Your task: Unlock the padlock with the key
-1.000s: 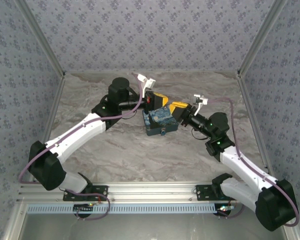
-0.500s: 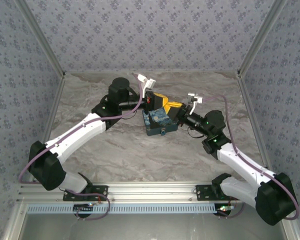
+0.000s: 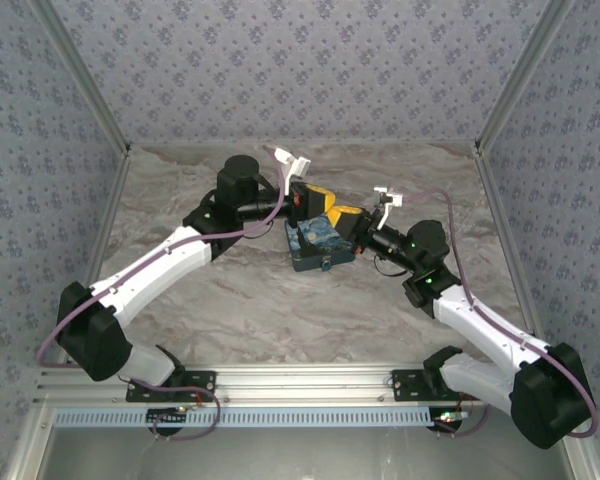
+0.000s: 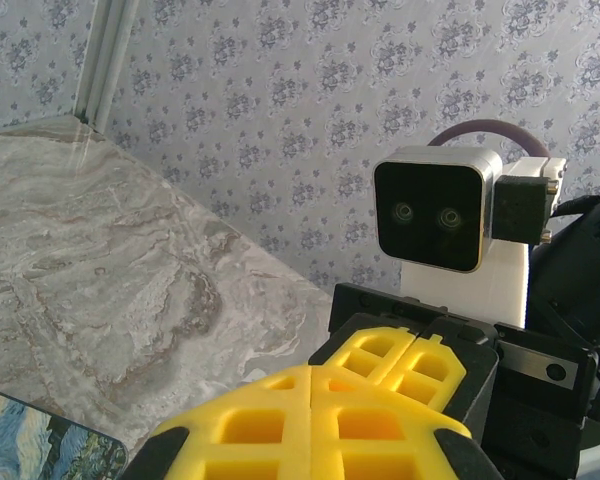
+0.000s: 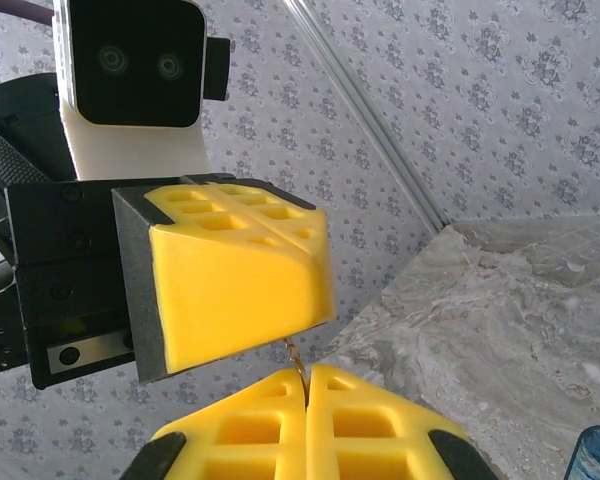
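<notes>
While the tiny padlock [image 3: 325, 263] hangs on the near side of the box [image 3: 315, 237], my right claw [image 5: 306, 385] pinches a thin gold key [image 5: 296, 358] right by my shut left claw [image 4: 310, 385], I think to take it over.

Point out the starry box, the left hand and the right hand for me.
starry box [image 3: 315, 240], top external view, on its printed lid.
left hand [image 4: 310, 385], left wrist view, seam between its shut yellow fingertips.
right hand [image 5: 307, 388], right wrist view, seam between its shut yellow fingertips.
</notes>
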